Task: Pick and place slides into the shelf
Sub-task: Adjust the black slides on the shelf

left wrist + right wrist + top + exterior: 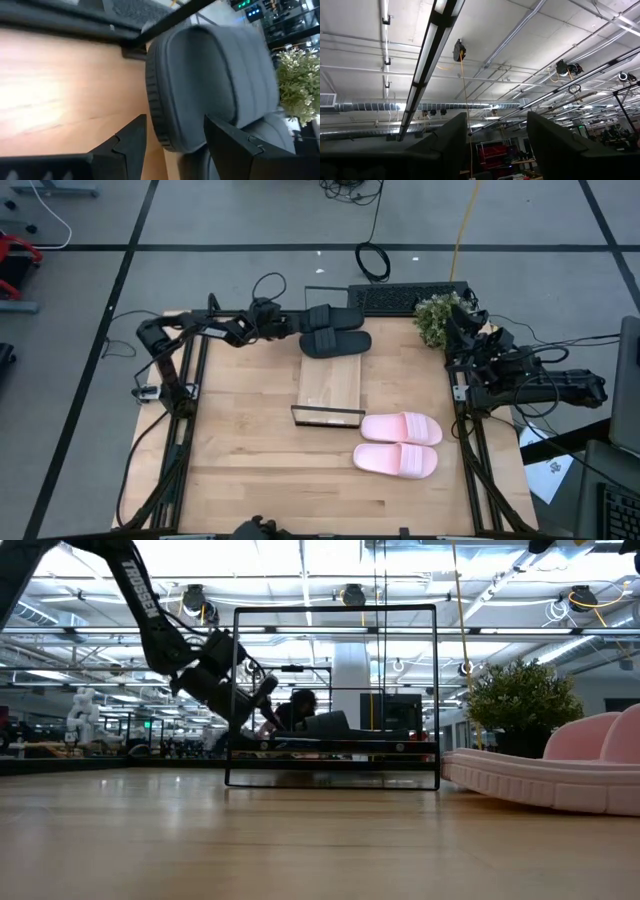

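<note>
2 blk slides [335,335], 2 pink slides [398,443], 1 shelf [329,385], 1 plant [437,318]

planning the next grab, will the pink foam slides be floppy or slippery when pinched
The pink foam slides look thick and moulded, so probably light and fairly stiff. Their smooth rounded straps may slip somewhat. Lying flat on the wooden table, they should slide rather than tip.

arms: dark, jointed | marking: white TROSSEN lettering | cables: black | gripper fingers [131,142]: black, angular

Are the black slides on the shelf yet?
Yes. Both black slides lie on the far end of the shelf. The left hand is open beside them.
</note>
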You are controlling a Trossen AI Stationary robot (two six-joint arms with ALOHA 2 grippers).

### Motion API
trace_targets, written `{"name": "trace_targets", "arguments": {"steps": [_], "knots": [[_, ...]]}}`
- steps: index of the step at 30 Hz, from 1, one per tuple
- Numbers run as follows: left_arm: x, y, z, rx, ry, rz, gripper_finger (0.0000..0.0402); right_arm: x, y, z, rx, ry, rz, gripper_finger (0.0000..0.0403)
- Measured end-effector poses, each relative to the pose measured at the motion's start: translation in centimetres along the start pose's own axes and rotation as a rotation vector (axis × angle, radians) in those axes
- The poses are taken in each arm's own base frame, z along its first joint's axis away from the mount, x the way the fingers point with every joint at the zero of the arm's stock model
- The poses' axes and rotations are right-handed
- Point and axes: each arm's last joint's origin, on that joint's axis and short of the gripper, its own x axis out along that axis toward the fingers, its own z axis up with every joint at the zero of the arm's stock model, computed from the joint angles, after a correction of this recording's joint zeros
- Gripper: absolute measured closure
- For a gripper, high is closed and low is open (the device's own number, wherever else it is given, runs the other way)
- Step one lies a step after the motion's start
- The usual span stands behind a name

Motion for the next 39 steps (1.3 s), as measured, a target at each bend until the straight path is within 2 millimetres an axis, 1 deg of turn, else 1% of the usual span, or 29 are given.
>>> {"name": "trace_targets", "arguments": {"steps": [3, 7, 9, 13, 16, 21, 30, 32, 37, 39], "knots": [[0.8, -0.2, 0.3, -0.016, 0.014, -0.04, 0.021, 0.0, 0.0, 0.0, 0.022, -0.003, 0.0, 0.0206], [1.1, -1.2, 1.2, 0.016, -0.004, -0.069, 0.021, 0.0, 0.0, 0.0, 0.03, -0.002, 0.001, 0.0206], [1.1, -1.3, 1.6, 0.021, -0.011, -0.068, 0.0211, 0.0, 0.0, 0.0, 0.029, -0.002, 0.0, 0.0206], [0.9, -0.6, 1.9, 0.002, 0.003, -0.026, 0.0211, 0.0, 0.0, 0.0, 0.029, -0.002, 0.001, 0.0206], [0.9, -0.2, 1.8, -0.002, 0.023, 0.006, 0.022, 0.0, 0.0, 0.0, 0.025, -0.002, 0.0, 0.0206], [0.9, -0.1, 1.8, 0.027, 0.027, 0.021, 0.0263, 0.0, 0.0, 0.0, 0.01, -0.002, 0.0, 0.0206], [0.6, 0.3, 2.5, 0.039, 0.004, 0.018, 0.0379, 0.0, 0.0, 0.0, 0.011, -0.002, 0.0, 0.0206], [0.6, 0.3, 2.6, 0.043, 0.001, 0.013, 0.0387, 0.0, 0.0, 0.0, 0.011, -0.002, 0.0, 0.0206], [0.4, 0.6, 3.1, 0.02, 0.01, -0.001, 0.0376, 0.0, 0.0, 0.0, 0.011, -0.002, -0.001, 0.0206], [0.3, 0.8, 3.3, 0.021, 0.018, -0.019, 0.0383, 0.0, 0.0, 0.0, 0.011, -0.002, -0.001, 0.0206]]}}
